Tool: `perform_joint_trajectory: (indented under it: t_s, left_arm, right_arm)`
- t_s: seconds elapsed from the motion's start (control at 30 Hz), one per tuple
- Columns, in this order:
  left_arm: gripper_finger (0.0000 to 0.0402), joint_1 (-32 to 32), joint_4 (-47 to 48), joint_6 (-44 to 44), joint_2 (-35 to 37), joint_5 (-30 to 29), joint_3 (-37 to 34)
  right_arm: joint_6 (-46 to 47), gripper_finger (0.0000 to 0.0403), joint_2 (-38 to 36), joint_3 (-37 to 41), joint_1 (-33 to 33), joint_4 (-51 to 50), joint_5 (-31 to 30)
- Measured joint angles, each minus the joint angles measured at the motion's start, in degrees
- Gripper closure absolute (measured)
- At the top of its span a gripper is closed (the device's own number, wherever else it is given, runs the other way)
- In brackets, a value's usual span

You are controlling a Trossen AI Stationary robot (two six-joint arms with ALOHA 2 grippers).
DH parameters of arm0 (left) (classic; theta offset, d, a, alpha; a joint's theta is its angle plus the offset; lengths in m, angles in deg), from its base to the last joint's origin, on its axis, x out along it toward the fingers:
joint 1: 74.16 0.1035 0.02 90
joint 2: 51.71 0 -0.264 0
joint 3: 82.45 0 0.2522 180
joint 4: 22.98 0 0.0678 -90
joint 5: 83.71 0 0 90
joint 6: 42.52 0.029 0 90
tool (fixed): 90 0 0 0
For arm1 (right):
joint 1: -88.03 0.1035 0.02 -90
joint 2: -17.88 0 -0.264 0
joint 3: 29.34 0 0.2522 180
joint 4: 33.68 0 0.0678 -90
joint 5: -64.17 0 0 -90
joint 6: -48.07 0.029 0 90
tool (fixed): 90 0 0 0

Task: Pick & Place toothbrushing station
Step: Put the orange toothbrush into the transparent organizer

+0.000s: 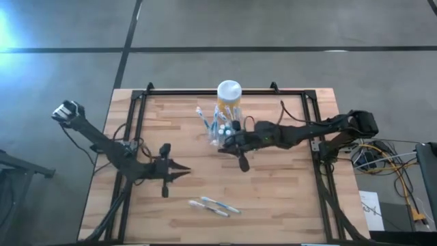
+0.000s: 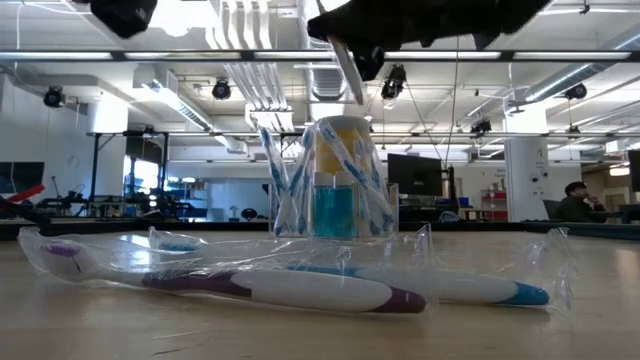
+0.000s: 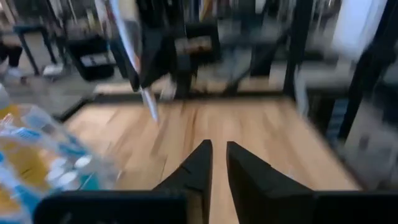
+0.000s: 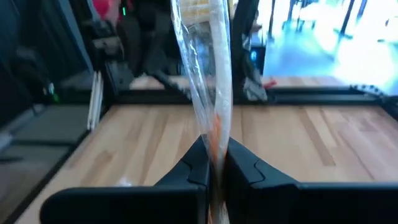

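Overhead, right pincer (image 1: 222, 144) pinches wrapped toothbrush (image 4: 208, 81) beside toothbrushing station (image 1: 220, 128).

A wooden tabletop (image 1: 273, 198) framed by black rails carries the toothbrushing station (image 1: 220, 130), which stands just in front of a yellow jar (image 1: 229, 96). Two wrapped toothbrushes (image 1: 213, 206) lie side by side well apart from the station, toward the tabletop's near edge.

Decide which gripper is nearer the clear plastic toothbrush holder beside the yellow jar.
Right. The right gripper, shut on a wrapped toothbrush, hangs right beside the clear holder. The left gripper waits farther off toward the table's front-left.
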Motion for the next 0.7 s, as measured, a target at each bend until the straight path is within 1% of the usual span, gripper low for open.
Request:
perform_joint_trajectory:
  t_s: [0.07, 0.17, 0.23, 0.33, 0.43, 0.5, 0.6, 0.7]
  left_arm:
    - [0.0361, 0.6, -12.1, 1.3, 0.3, 0.6, -6.2]
    - [0.0381, 2.8, -22.4, 0.2, 0.2, 2.2, -12.4]
    - [0.0394, 4.4, -25.9, -1.2, 0.3, 3.0, -14.7]
    - [0.0392, 6.7, -27.8, -2.6, 0.3, 3.2, -15.7]
    - [0.0363, 9.2, -27.8, -3.0, -0.4, 3.2, -14.6]
    - [0.0337, 10.3, -28.0, -1.9, -1.6, 3.2, -12.8]
    - [0.0295, 11.3, -27.6, 1.6, -4.1, 5.4, -9.5]
    - [0.0255, 11.5, -26.9, 5.6, -6.8, 7.6, -5.8]
  right_arm:
    - [0.8, 0.039, 0.4, 2.9, 0.3, 7.1, 0.0]
    - [0.5, 0.039, 1.7, 5.7, 1.2, 13.7, 0.0]
    - [-0.6, 0.039, 3.0, 6.6, 2.0, 16.6, -0.2]
    - [-2.5, 0.039, 5.4, 6.7, 3.4, 20.3, -1.6]
    - [-3.6, 0.039, 8.3, 6.7, 4.3, 25.1, -3.0]
    - [-2.3, 0.039, 10.0, 6.7, 4.3, 28.6, -2.9]
    - [-0.7, 0.039, 11.4, 6.7, 3.9, 32.6, -3.0]
    - [-0.4, 0.039, 11.6, 6.7, 3.9, 32.9, -3.4]
